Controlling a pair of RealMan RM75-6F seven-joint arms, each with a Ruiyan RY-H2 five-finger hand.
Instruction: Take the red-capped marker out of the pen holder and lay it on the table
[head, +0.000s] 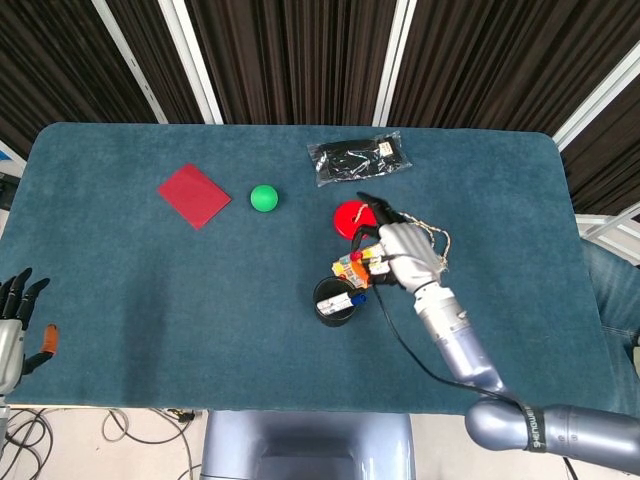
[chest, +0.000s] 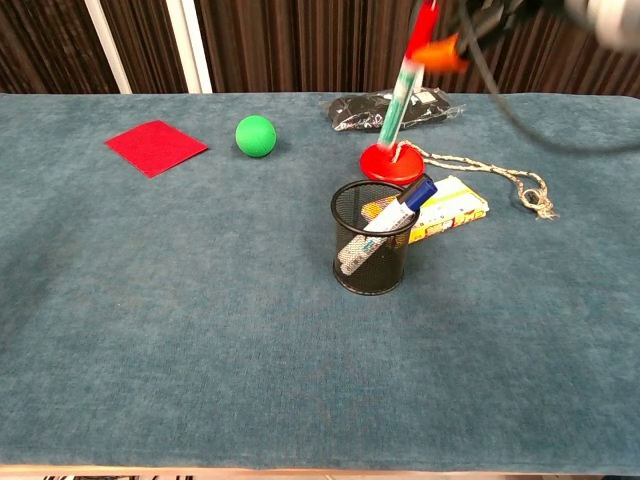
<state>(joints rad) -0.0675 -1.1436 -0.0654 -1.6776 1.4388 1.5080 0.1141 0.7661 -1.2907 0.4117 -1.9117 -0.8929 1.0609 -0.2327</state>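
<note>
My right hand (head: 404, 256) grips the red-capped marker (chest: 404, 77) and holds it high above the table, clear of the black mesh pen holder (chest: 371, 262). The marker hangs nearly upright, red cap on top, with the hand's own orange thumb tip beside it. In the chest view the hand is almost wholly cut off by the top edge. A blue-capped marker (chest: 398, 213) still leans in the holder (head: 335, 300). My left hand (head: 14, 322) hangs off the table's front left corner, holding nothing, fingers apart.
Behind the holder lie a yellow box (chest: 447, 207) and a red disc (chest: 388, 160) with a cord (chest: 503, 178). A black pouch (head: 358, 160) sits at the back, and a green ball (head: 263, 197) and a red square (head: 193, 195) to the left.
</note>
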